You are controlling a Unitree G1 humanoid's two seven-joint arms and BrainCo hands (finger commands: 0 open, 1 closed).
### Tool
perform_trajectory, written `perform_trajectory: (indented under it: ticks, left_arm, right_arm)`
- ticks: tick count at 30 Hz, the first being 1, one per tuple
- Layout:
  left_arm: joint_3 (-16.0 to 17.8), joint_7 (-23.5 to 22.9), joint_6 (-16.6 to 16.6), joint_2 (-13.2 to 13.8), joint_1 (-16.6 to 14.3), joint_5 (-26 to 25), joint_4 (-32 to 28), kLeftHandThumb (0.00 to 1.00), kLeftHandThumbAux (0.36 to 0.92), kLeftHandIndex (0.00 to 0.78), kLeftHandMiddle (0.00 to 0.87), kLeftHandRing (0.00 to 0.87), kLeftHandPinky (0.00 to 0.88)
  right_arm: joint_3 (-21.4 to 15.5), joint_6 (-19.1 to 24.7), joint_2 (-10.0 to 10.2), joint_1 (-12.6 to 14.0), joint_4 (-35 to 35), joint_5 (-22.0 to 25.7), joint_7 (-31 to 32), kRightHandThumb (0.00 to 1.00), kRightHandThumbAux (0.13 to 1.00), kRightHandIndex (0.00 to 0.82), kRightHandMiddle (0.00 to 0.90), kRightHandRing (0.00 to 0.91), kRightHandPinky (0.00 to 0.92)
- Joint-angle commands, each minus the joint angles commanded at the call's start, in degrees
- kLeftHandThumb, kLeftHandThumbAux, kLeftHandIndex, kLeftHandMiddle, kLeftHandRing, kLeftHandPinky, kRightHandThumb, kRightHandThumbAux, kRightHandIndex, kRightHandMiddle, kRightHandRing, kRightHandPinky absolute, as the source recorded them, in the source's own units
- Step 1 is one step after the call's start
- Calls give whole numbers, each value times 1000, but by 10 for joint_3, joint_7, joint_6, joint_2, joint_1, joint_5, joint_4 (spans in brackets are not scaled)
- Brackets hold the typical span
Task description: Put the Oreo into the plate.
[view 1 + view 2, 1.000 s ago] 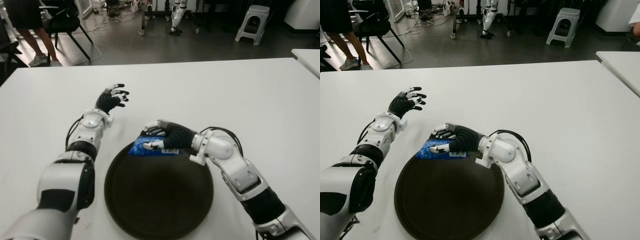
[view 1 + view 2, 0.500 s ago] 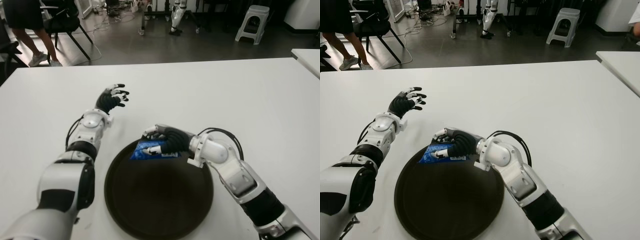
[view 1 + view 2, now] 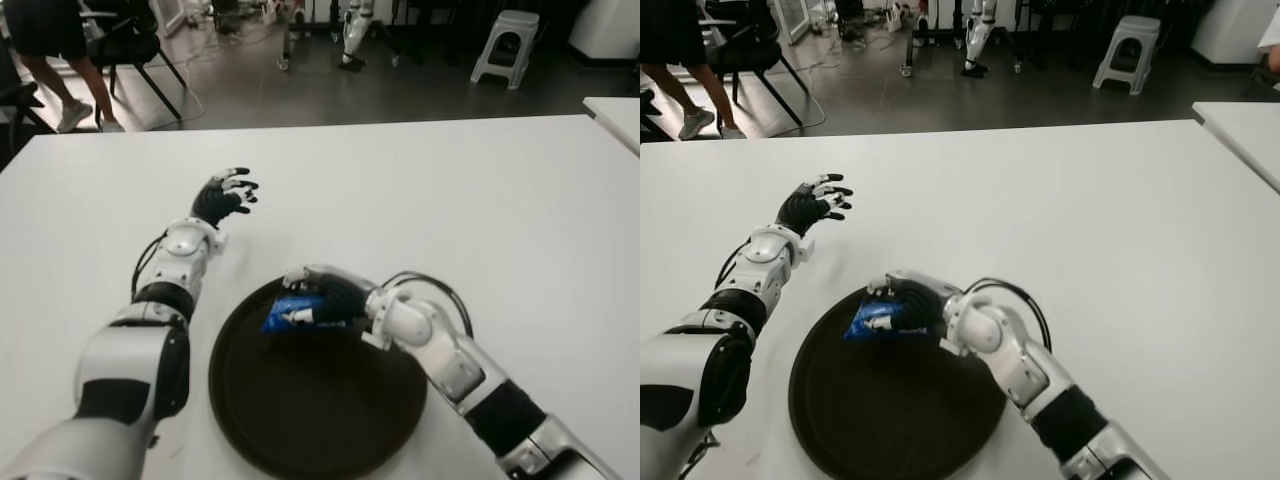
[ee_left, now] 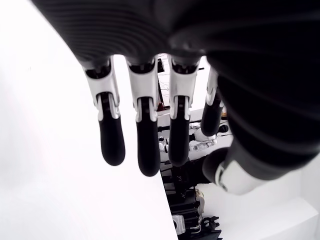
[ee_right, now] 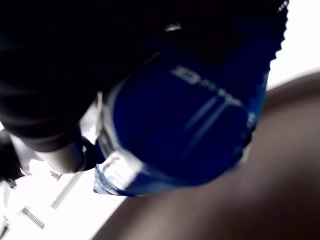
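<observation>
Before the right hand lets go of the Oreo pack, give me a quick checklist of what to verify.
1. Oreo pack held by the right hand: ok, fingers closed on it.
2. Pack over the plate, inside its far rim: ok.
3. Pack touching the plate surface: cannot tell.
4. Plate interior free where the pack would land: ok.
5. Left hand away from the plate, above the table on the far left side, fingers spread, holding nothing: ok.
</observation>
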Motion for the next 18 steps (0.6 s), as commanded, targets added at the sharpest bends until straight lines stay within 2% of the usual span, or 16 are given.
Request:
perform_trajectory:
  ticks: [7, 18]
  left_arm:
    - [2, 1, -4, -2, 0, -2, -1, 140, 708, 219, 347, 367, 404]
    - [2, -1, -3, -2, 0, -2, -2, 127, 698, 208, 327, 344, 386]
  right_arm:
    - [7, -28, 2, -7, 34, -46, -38, 849, 682, 399, 505, 791, 783]
    - [8, -78, 2, -18, 76, -86, -83, 850, 679, 403, 509, 796, 788]
